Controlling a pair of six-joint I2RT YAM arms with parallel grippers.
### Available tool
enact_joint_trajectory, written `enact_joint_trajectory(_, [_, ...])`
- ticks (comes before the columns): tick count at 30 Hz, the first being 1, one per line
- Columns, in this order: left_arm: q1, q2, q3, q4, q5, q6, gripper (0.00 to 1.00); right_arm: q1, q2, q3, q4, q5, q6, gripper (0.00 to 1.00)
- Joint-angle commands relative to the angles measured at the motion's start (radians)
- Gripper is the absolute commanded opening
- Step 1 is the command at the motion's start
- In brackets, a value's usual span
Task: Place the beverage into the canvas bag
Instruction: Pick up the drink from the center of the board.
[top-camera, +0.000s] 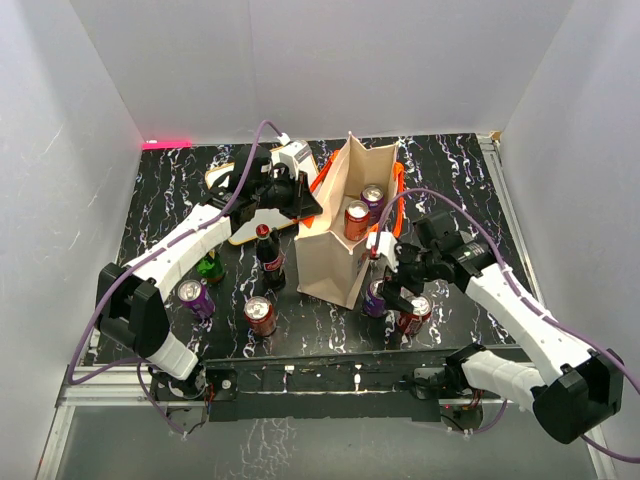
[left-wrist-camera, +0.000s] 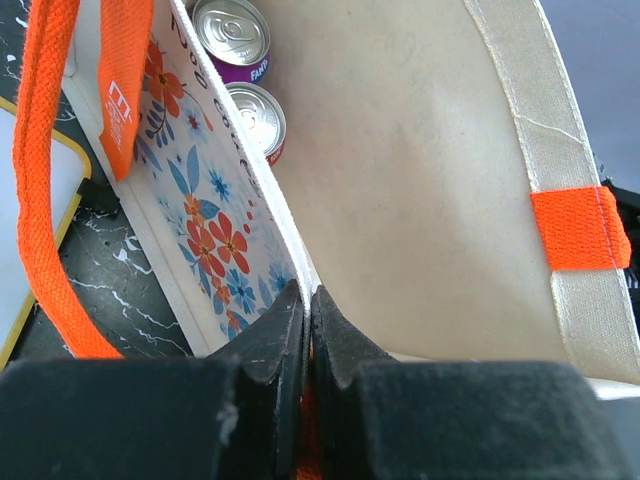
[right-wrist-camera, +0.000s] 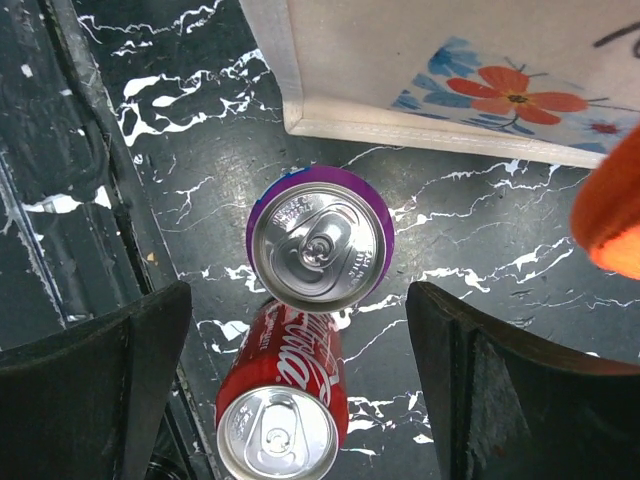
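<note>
Top external: canvas bag stands upright mid-table, with two cans inside. My left gripper sits at its left rim. My right gripper hangs over a purple can on the table just beside the bag.
Left wrist: jaws clenched on the bag's rim.
Right wrist: jaws spread wide, grasping nothing. Purple can upright beneath them, red can just beside it.

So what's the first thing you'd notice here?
The tall canvas bag with bright orange handles, standing in the middle with two cans inside. The left gripper pinches its rim, and the right gripper hangs open over a purple can beside the bag.
</note>
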Motion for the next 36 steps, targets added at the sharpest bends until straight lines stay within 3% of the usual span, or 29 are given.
enact_joint_trajectory(1, [-0.002, -0.042, 0.026, -0.037, 0.02, 0.018, 0.0, 0.031, 0.009, -0.034, 0.152, 0.038, 0.025, 0.93])
enact_joint_trajectory(12, [-0.003, -0.02, 0.035, -0.038, 0.025, 0.016, 0.0, 0.099, 0.023, -0.168, 0.32, 0.103, 0.029, 0.92])
enact_joint_trajectory(16, [-0.003, -0.016, 0.036, -0.04, 0.025, 0.019, 0.0, 0.102, 0.031, -0.188, 0.356, 0.088, 0.034, 0.85])
enact_joint_trajectory(26, [-0.002, -0.016, 0.031, -0.038, 0.022, 0.024, 0.0, 0.103, 0.004, -0.213, 0.37, 0.058, 0.062, 0.6])
enact_joint_trajectory(36, [-0.002, 0.014, 0.062, -0.065, 0.021, 0.075, 0.0, 0.101, -0.021, -0.105, 0.276, -0.011, 0.069, 0.17])
